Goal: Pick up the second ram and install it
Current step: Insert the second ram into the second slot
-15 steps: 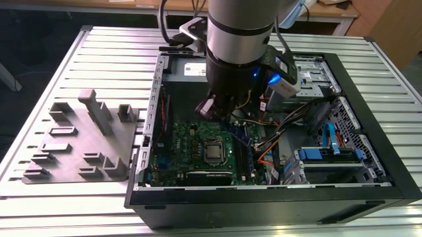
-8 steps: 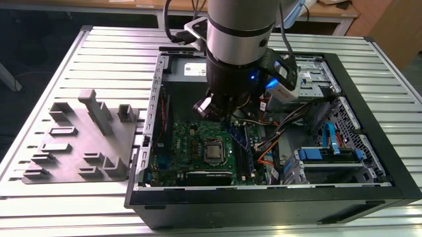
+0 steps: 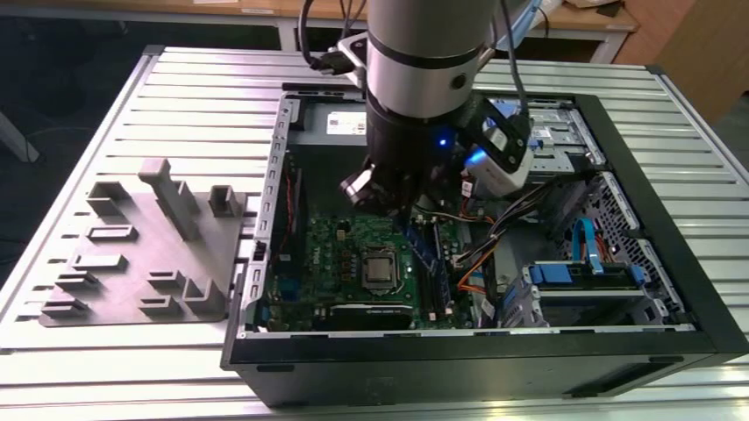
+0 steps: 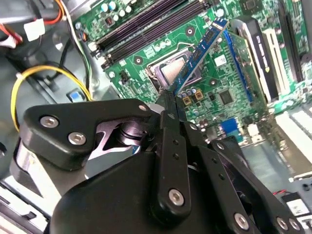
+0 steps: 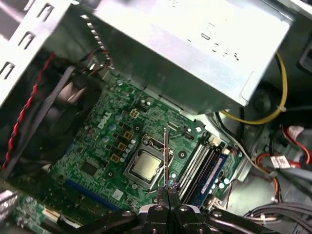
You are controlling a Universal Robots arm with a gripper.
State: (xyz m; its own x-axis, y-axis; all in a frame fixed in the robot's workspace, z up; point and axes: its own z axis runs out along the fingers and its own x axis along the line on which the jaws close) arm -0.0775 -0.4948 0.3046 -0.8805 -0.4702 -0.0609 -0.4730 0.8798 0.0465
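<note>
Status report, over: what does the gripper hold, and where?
Gripper shut on the second ram. Ram above the motherboard, not yet in a slot. Yellow cable off to the side, not in the way.

A table [image 3: 117, 377] with a top of long silver metal slats, with grooves between them, takes up most of the exterior view. The slats run from the exterior view's left to its right. Behind the far edge stands a desk [image 3: 210, 7] with a light wooden top and a white frame, one white leg [image 3: 287, 37] dropping toward the dark floor [image 3: 59, 79]. At the exterior view's upper right rises a brown wooden panel [image 3: 702, 44]. The light is even and soft, and gives the slats a pale sheen.
</note>
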